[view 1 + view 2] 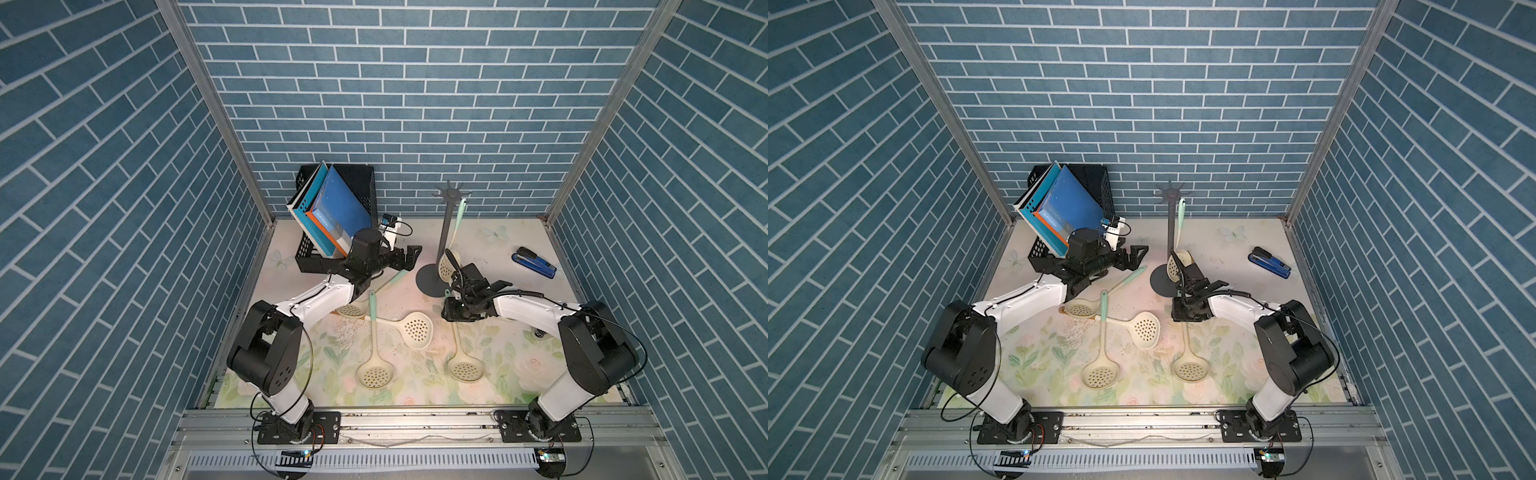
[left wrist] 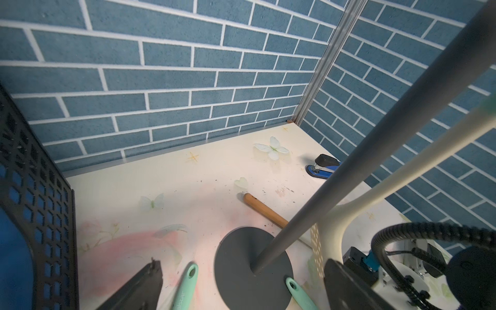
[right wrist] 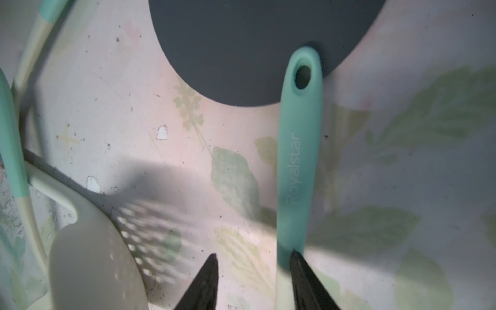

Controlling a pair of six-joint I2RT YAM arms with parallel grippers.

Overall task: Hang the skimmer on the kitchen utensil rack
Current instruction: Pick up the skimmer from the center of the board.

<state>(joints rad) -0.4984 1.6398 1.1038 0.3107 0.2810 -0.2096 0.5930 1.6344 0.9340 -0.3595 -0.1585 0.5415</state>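
Blue brick-patterned walls [image 1: 415, 104] enclose a pale floral tabletop [image 1: 415, 386] fronted by an aluminium rail [image 1: 415, 422].

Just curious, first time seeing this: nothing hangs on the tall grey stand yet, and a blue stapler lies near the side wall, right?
Not quite: one skimmer already hangs on the stand, as both top views show. The blue stapler does lie near the side wall.
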